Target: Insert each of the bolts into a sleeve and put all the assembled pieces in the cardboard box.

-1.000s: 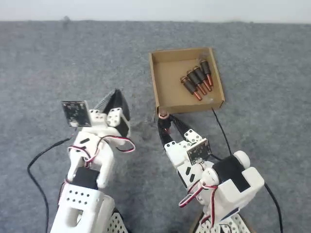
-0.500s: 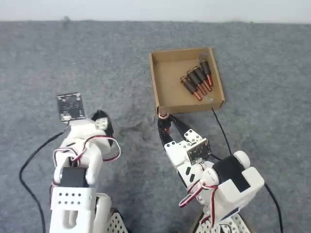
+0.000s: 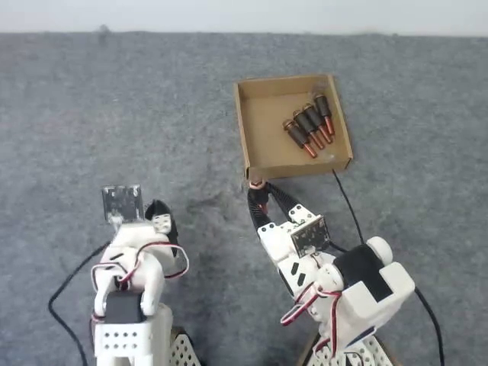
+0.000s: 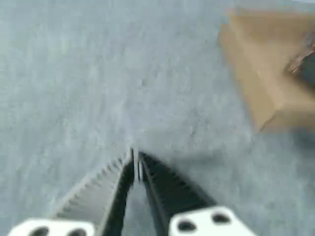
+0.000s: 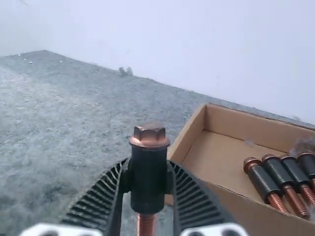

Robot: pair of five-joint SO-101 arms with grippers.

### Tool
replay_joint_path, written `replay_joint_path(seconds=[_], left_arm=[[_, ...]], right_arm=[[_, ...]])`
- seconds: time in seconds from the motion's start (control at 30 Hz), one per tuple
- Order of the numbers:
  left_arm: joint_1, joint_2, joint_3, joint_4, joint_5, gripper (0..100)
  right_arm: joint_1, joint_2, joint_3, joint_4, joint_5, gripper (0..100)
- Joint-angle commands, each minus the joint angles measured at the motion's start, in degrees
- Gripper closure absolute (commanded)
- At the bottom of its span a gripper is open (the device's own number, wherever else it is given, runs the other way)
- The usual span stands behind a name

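My right gripper (image 3: pixel 258 195) is shut on an assembled piece (image 5: pixel 148 167), a copper bolt in a black sleeve, held head up just outside the near left corner of the cardboard box (image 3: pixel 250 137). The same box (image 5: pixel 216 155) lies close behind the held piece. Several assembled pieces (image 3: pixel 309 128) lie side by side inside the box, with their sleeves and copper tips (image 5: pixel 278 179) plain in the right wrist view. My left gripper (image 4: pixel 136 162) is shut with nothing in it, low over the grey mat. The left arm (image 3: pixel 137 252) is folded back at the near left.
A grey felt mat (image 3: pixel 114 107) covers the table, bare to the left of the box. A white wall (image 5: pixel 197 44) runs along the far edge. A black cable (image 3: pixel 347 202) trails past the box's near right corner.
The left arm has pulled back toward its base and lowered. The right arm with its assembled piece has stayed in place.
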Motion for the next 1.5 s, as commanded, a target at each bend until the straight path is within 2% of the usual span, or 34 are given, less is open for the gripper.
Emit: replay_joint_path(seconds=[0.0, 0.17, 0.23, 0.4, 0.8, 1.3, 1.47], left_arm=[[-6.5, 0.4, 0.0, -1.8, -0.4, 99], [-10.7, 0.7, 0.0, -1.7, -0.4, 99], [-10.8, 0.6, 0.0, -0.4, -0.7, 99], [-10.7, 0.5, 0.0, 2.1, -7.4, 99], [-10.7, 0.5, 0.0, 2.4, -7.8, 99], [-10.7, 0.5, 0.0, 2.1, -7.8, 99], [-10.7, 0.5, 0.0, 2.0, -7.9, 99]], right_arm=[[2.3, -1.0, -0.7, 0.1, -0.4, 99.3], [5.4, -1.1, -2.0, -1.3, -0.2, 99.3], [6.9, -1.1, -3.1, -2.9, -0.1, 99.3], [10.8, -1.1, -6.8, -3.6, -0.1, 99.3], [19.1, -1.1, -22.7, -3.1, 0.0, 99.3], [21.1, -1.0, -49.9, 38.9, 0.0, 99.3], [21.1, -0.6, -59.0, 56.1, 0.0, 99.3]])
